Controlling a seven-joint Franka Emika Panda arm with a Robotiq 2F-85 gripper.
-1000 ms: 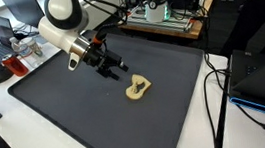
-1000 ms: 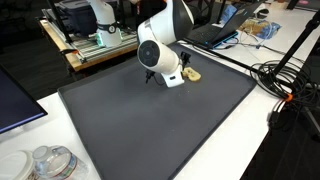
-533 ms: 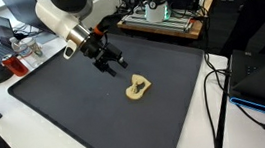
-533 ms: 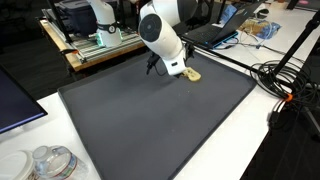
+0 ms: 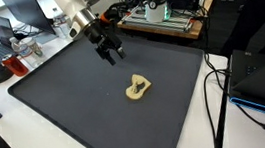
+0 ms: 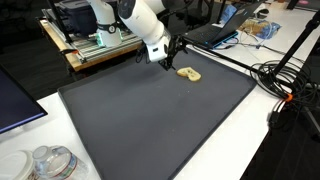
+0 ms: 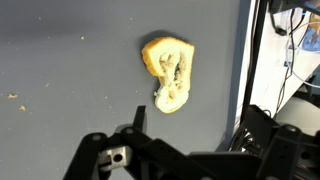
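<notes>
A tan, ring-shaped lumpy object [image 5: 139, 86] lies alone on the dark mat [image 5: 65, 102]; it also shows in the second exterior view [image 6: 188, 73] and the wrist view [image 7: 170, 74]. My gripper [image 5: 111, 54] hangs in the air above the mat's far part, up and away from the object, not touching it. It also shows in an exterior view [image 6: 171, 49]. In the wrist view its two black fingers [image 7: 197, 125] stand apart with nothing between them. The gripper is open and empty.
The mat [image 6: 150, 120] lies on a white table. A red can [image 5: 14, 67] and a laptop stand beyond one corner. An equipment rack [image 5: 161, 15] lines the far edge. Cables [image 6: 290, 85] trail off one side. A plastic container [image 6: 50, 162] sits near a corner.
The arm has lifted and swung away from the tan object toward the mat's far edge. The object has not moved.
</notes>
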